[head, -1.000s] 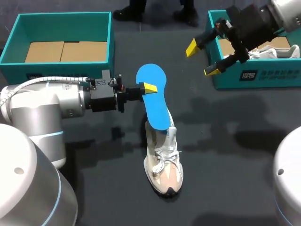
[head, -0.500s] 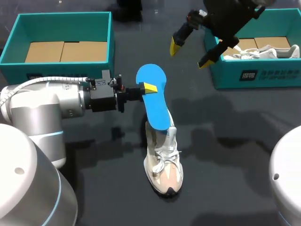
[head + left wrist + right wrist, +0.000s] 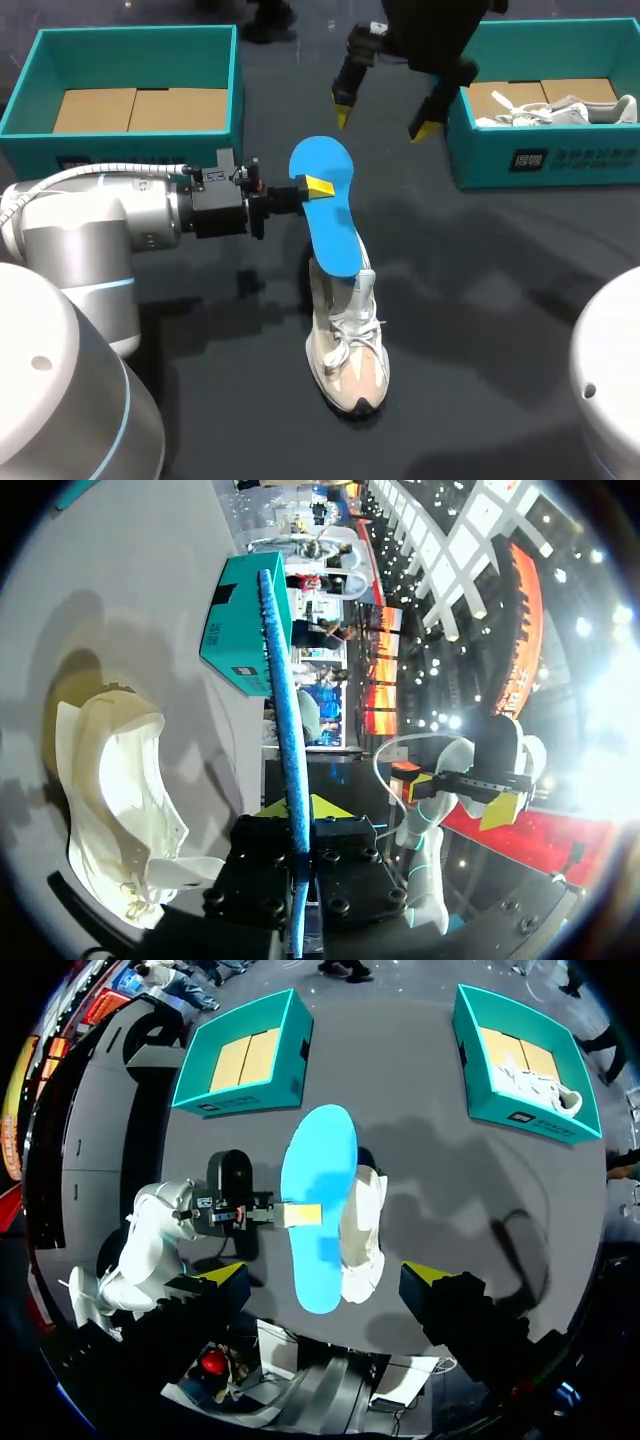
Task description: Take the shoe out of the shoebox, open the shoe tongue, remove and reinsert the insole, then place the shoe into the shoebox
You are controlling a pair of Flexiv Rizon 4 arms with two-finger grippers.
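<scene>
My left gripper [image 3: 314,187] is shut on one long edge of a blue insole [image 3: 327,215], held in the air with its lower end over the opening of a beige shoe [image 3: 348,345]. That shoe stands on the dark table, toe toward the front edge. In the left wrist view the insole [image 3: 284,700] runs edge-on between my fingers, the shoe [image 3: 110,800] beside it. High above the far end of the insole hangs my right gripper [image 3: 382,120], open and holding nothing. Its wrist view looks straight down on the insole [image 3: 318,1200], the shoe [image 3: 366,1222] and the left gripper [image 3: 300,1214].
A teal shoebox [image 3: 545,160] at the back right holds a second pale shoe [image 3: 565,106]. Another teal box [image 3: 130,45] with a cardboard liner stands at the back left. Both boxes show in the right wrist view, the liner box [image 3: 245,1060] and the shoe box [image 3: 525,1065].
My right arm has swung left from over the right shoebox to above the insole's far end, still open. The left arm, insole and shoe have not moved.
</scene>
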